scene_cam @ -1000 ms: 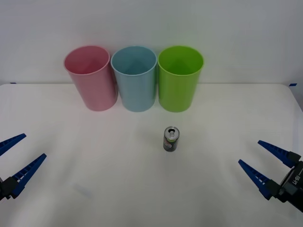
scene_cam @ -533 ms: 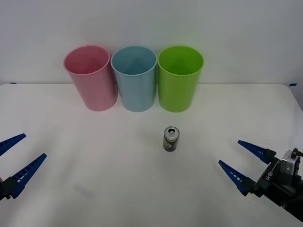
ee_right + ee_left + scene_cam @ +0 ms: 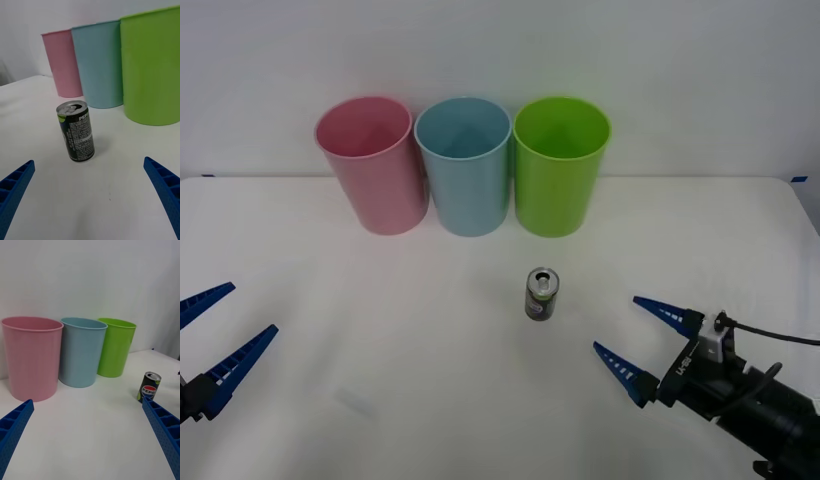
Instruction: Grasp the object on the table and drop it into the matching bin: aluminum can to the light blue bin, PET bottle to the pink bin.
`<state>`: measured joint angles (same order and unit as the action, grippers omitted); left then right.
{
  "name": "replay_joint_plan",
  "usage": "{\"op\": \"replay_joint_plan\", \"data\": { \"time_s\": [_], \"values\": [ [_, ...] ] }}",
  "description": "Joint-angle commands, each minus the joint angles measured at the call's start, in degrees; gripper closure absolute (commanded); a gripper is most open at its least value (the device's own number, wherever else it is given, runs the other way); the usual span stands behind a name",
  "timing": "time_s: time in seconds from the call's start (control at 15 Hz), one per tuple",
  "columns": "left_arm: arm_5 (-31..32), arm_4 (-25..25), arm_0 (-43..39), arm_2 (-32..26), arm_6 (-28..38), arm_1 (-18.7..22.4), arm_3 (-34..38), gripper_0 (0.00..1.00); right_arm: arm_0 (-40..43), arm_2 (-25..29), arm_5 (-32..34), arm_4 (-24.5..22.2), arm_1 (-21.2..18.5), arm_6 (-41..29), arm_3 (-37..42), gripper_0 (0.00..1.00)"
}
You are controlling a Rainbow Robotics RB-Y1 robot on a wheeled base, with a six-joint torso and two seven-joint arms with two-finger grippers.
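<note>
Right now the can (image 3: 542, 293) stands up straight on the white table (image 3: 380, 330), a little in front of the lime green bin (image 3: 560, 170). Next to that bin is the light blue bin (image 3: 465, 170), then the pink bin (image 3: 372, 165) — all in a row. Near the can, the right gripper (image 3: 640, 338) is wide open, not touching it. Far from the can, the left gripper (image 3: 215, 335) waits — open too.
</note>
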<state>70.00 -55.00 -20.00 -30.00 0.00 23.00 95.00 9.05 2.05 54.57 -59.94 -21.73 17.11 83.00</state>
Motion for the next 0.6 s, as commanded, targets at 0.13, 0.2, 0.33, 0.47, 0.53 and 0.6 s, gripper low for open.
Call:
{"op": "replay_joint_plan", "data": {
  "time_s": [0.13, 0.2, 0.33, 0.47, 0.53, 0.6],
  "values": [
    [0.0, 0.0, 0.0, 0.0, 0.0, 0.0, 0.0, 0.00, -1.7, -5.9, -6.1, 0.0, 0.3, 1.3, 0.0, 0.00],
    [0.0, 0.0, 0.0, 0.0, 0.0, 0.0, 0.0, 0.00, -2.2, -7.4, -8.0, 0.0, 0.5, 1.7, 0.0, 0.00],
    [0.0, 0.0, 0.0, 0.0, 0.0, 0.0, 0.0, 0.00, -3.3, -9.8, -11.8, -1.1, 1.3, 2.3, 0.0, 0.00],
    [0.0, 0.0, 0.0, 0.0, 0.0, 0.0, 0.0, 0.00, -5.2, -9.8, -12.3, -3.5, 3.9, 2.4, -2.0, 0.00],
    [0.0, 0.0, 0.0, 0.0, 0.0, 0.0, 0.0, 0.00, -6.5, -9.8, -12.2, -4.4, 4.9, 2.5, -3.8, 0.00],
    [0.0, 0.0, 0.0, 0.0, 0.0, 0.0, 0.0, 0.00, -7.6, -9.8, -12.2, -5.0, 6.0, 2.8, -5.2, 0.00]
  ]
}}
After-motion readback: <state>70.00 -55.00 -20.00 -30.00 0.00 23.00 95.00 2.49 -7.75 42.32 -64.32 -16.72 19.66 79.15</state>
